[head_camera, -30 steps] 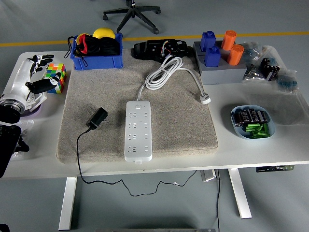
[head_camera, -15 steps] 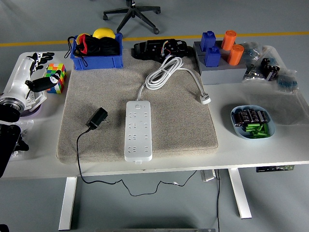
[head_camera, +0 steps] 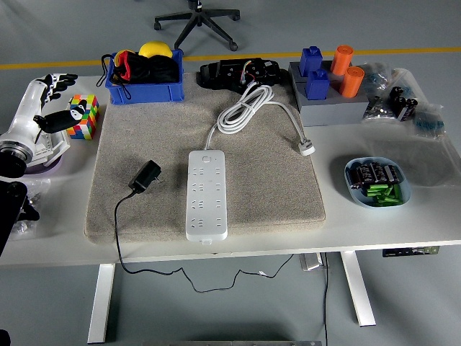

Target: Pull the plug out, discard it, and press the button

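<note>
A white power strip [head_camera: 206, 193] lies lengthwise on the grey mat [head_camera: 274, 180], with its button [head_camera: 207, 160] near the far end. No plug is in its sockets. A black plug adapter [head_camera: 145, 176] lies loose on the mat to the strip's left, and its black cable [head_camera: 117, 223] runs off the table's near edge. The strip's own white cord [head_camera: 245, 108] is coiled at the back and ends in a white plug [head_camera: 307, 148]. My left hand [head_camera: 56, 97] hovers at the far left beside a colour cube [head_camera: 84, 117], fingers spread and holding nothing. It is well away from the adapter.
A blue bin [head_camera: 144, 90] of dark items stands at the back left, with a black device [head_camera: 238, 72] beside it. A grey block [head_camera: 328, 108] carries blue and orange pieces. A blue bowl [head_camera: 356, 191] of batteries sits at the right. Plastic bags [head_camera: 421, 119] lie at the back right.
My left hand has barely moved. The adapter and the power strip have not moved.
</note>
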`<act>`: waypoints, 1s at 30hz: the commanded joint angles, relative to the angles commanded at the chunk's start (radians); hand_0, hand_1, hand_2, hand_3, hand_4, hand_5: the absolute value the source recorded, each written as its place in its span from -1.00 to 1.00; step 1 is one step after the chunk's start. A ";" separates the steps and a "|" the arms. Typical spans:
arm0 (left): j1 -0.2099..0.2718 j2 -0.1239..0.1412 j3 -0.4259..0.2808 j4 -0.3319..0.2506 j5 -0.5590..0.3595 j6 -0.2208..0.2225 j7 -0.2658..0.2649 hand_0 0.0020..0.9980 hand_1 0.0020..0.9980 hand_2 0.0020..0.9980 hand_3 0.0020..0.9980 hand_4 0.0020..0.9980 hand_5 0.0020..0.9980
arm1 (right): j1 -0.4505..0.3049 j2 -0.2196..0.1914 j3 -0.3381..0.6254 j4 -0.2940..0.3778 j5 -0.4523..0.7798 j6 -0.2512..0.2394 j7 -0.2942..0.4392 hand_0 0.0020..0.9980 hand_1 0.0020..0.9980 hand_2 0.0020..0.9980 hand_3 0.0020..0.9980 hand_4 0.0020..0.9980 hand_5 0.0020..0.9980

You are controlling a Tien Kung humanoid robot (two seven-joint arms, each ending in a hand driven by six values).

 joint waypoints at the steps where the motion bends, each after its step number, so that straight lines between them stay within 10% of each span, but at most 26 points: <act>1: 0.003 0.000 0.000 -0.001 0.002 0.000 0.001 0.63 0.67 0.53 0.47 0.28 -1.00 | -0.003 -0.003 -0.003 0.000 0.002 -0.001 0.000 0.48 0.32 0.29 0.22 0.32 -0.05; 30: 0.045 -0.007 0.015 -0.028 -0.003 -0.002 0.002 0.61 0.65 0.51 0.44 0.26 -1.00 | -0.031 0.015 0.027 0.000 -0.006 0.002 0.004 0.48 0.32 0.29 0.23 0.32 -0.05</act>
